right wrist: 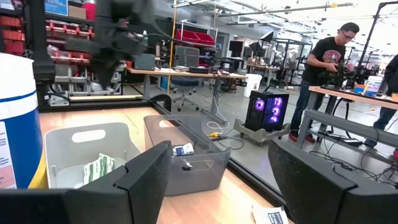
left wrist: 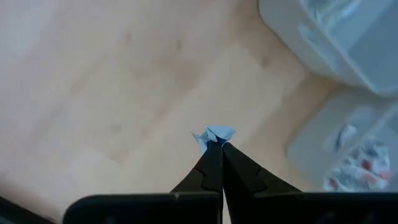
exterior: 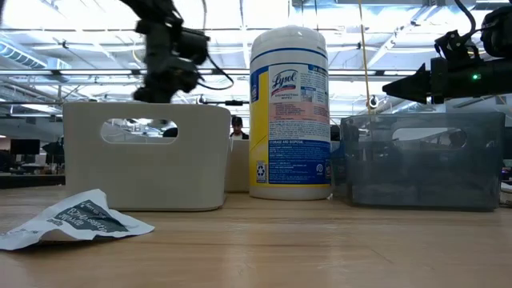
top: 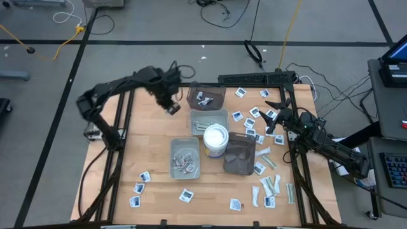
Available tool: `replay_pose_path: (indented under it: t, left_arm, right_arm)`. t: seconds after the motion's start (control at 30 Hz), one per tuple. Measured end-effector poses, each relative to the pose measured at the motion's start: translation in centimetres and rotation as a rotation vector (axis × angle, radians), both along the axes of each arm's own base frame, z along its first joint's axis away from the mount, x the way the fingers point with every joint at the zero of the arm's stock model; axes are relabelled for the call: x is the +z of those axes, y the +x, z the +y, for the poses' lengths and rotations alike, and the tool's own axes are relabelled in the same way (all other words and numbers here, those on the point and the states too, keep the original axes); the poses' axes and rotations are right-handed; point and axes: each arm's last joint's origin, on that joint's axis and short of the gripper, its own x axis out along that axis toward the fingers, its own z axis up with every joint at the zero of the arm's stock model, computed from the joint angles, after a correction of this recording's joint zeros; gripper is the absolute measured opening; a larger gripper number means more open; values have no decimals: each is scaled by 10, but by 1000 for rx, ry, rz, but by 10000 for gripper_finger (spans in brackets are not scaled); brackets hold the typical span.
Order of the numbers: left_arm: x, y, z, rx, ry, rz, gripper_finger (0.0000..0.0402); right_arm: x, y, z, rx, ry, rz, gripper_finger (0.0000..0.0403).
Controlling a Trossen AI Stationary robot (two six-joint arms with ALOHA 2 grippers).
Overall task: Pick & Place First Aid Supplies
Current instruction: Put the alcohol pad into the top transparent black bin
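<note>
Above the tabletop [top: 152, 159], beside the dark tray [top: 206, 95], the left gripper [left wrist: 216, 144] pinches a small blue-white packet [left wrist: 214, 134]; the right gripper [right wrist: 217, 171] is held level, partly open, over scattered packets [top: 254, 114]

The counter [top: 152, 197] is pale blond wood with a fine grain, edged by a black frame. The first aid supplies [top: 257, 121] are white squares with blue-dark print and pale green-white strips. The tub [exterior: 289, 112] is white with a blue and yellow label. Two trays [top: 185, 157] are light grey; two others [top: 240, 154] are smoky dark translucent. The left end effector [left wrist: 216, 146] is black, pinching a pale blue-white packet [left wrist: 214, 134].
</note>
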Motion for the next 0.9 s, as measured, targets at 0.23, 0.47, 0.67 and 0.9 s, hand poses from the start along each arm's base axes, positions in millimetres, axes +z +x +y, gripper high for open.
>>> replay_pose_path:
  t: [0.23,0.47,0.67,0.9]
  left_arm:
    - [10,49,56,-60,33,12,0]
    - [11,100,93,-112,91,-52,0]
    - [-9,131,107,-124,126,-69,0]
    - [-44,146,108,-137,103,-16,0]
  right_arm:
    - [0,0,0,0,0,0,263]
    - [0,0,0,0,0,0,263]
    - [0,0,0,0,0,0,263]
    - [0,0,0,0,0,0,263]
